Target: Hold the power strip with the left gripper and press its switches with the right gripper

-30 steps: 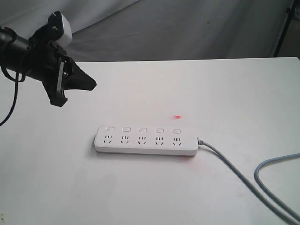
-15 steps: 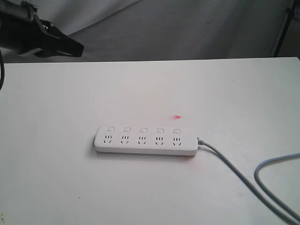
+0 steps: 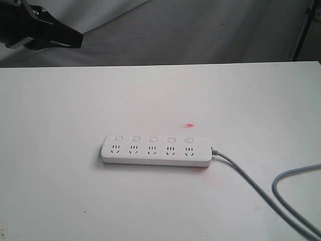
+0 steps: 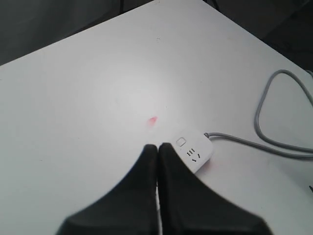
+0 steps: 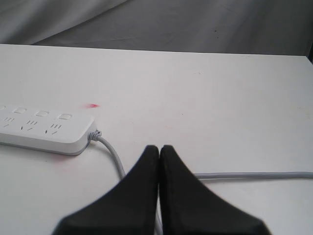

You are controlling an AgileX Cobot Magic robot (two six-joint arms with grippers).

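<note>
The white power strip [image 3: 155,150] lies flat on the white table, its five square switches [image 3: 153,139] in a row above the sockets and its grey cable [image 3: 251,187] running off to the right. My left gripper [image 3: 77,39] hangs shut high at the far upper left, well away from the strip. In the left wrist view its fingertips [image 4: 157,147] are pressed together, with the strip's cable end [image 4: 194,152] showing beside them. My right gripper [image 5: 159,148] is shut with nothing in it, above the cable [image 5: 113,156], off the strip's cable end [image 5: 49,129]. It is out of the exterior view.
A small red light spot [image 3: 189,125] lies on the table [image 3: 75,201] behind the strip. The cable loops near the right edge [image 3: 296,173]. Grey cloth [image 3: 200,30] hangs behind the table, and a dark stand [image 3: 303,30] rises at the far right.
My left gripper has risen and pulled back from the table's left side toward the upper left corner. The strip and cable have not moved.
</note>
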